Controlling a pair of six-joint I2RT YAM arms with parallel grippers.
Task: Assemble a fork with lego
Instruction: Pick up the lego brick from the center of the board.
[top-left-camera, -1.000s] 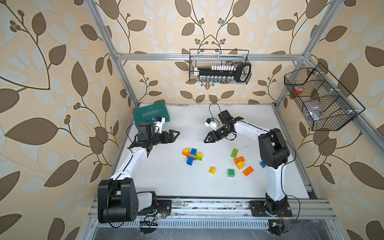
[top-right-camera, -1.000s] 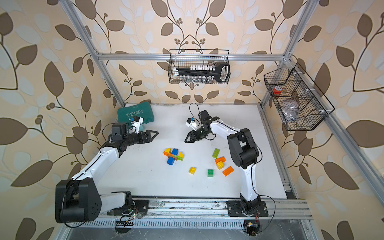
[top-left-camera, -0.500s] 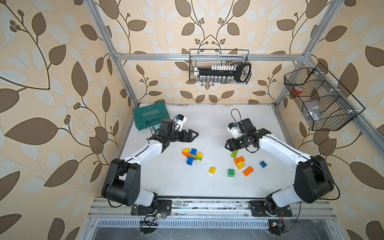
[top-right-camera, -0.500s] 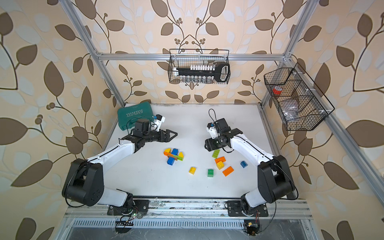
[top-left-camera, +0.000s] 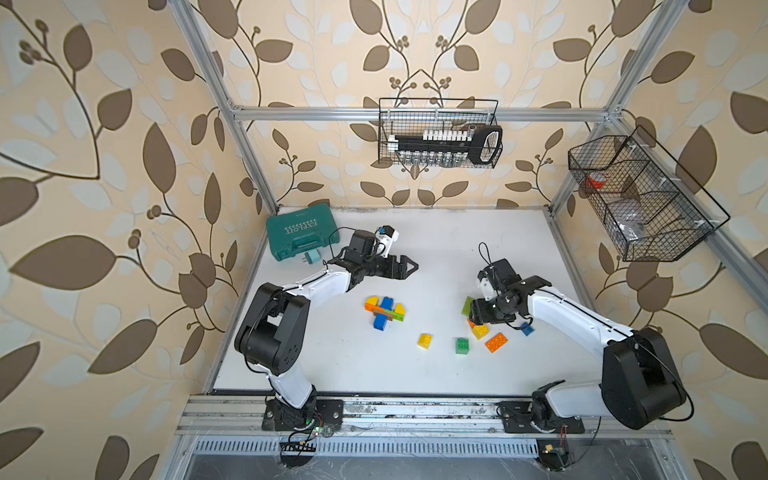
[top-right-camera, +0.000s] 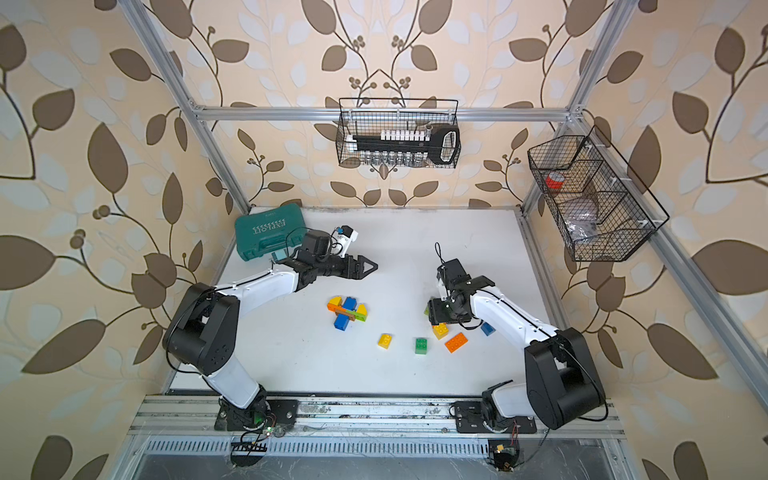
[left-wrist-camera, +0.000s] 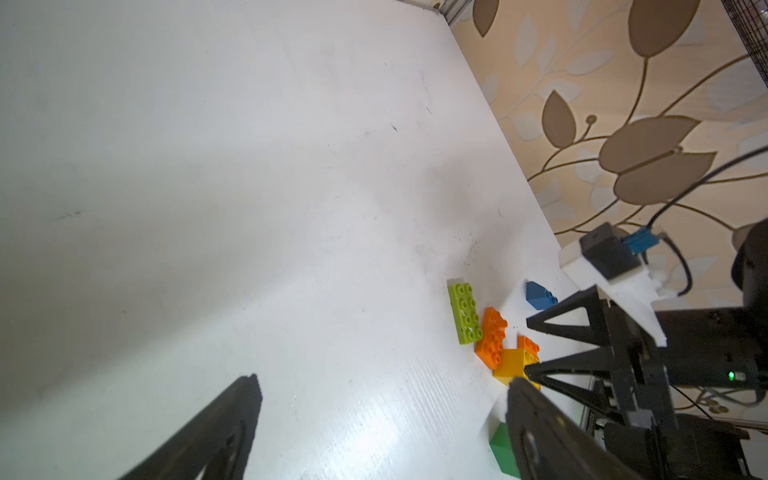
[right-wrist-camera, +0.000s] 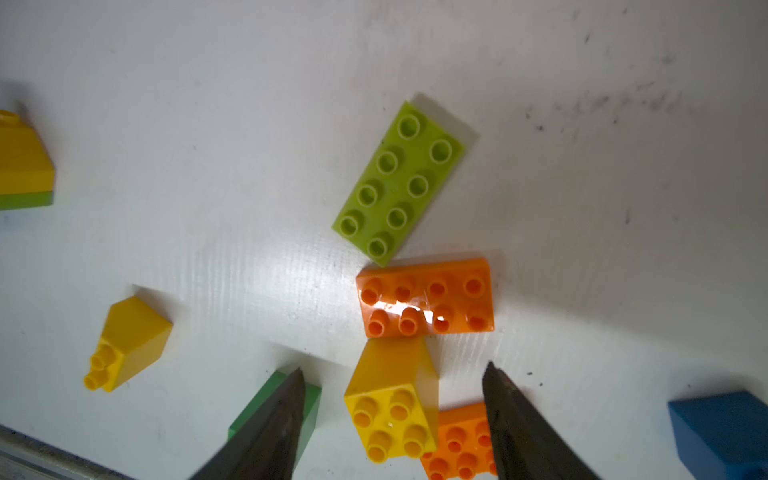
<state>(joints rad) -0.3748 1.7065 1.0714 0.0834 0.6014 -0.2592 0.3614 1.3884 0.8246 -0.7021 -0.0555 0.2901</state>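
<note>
While the left arm stretches level over the table (top-left-camera: 440, 245), left gripper (left-wrist-camera: 383, 380) spread wide and empty, the right arm bends down, right gripper (right-wrist-camera: 393, 370) half open astride a yellow brick (right-wrist-camera: 390, 401), clear of it on both sides. A cluster of bricks (top-left-camera: 384, 311) lies between the arms. One finger partly hides a green brick (right-wrist-camera: 313, 403); a blue brick (right-wrist-camera: 723, 432) is cut off at the frame edge.

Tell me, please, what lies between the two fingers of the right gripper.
A yellow four-stud brick stands between the fingers of the open right gripper, with a gap on each side; the right wrist view shows it.
</note>
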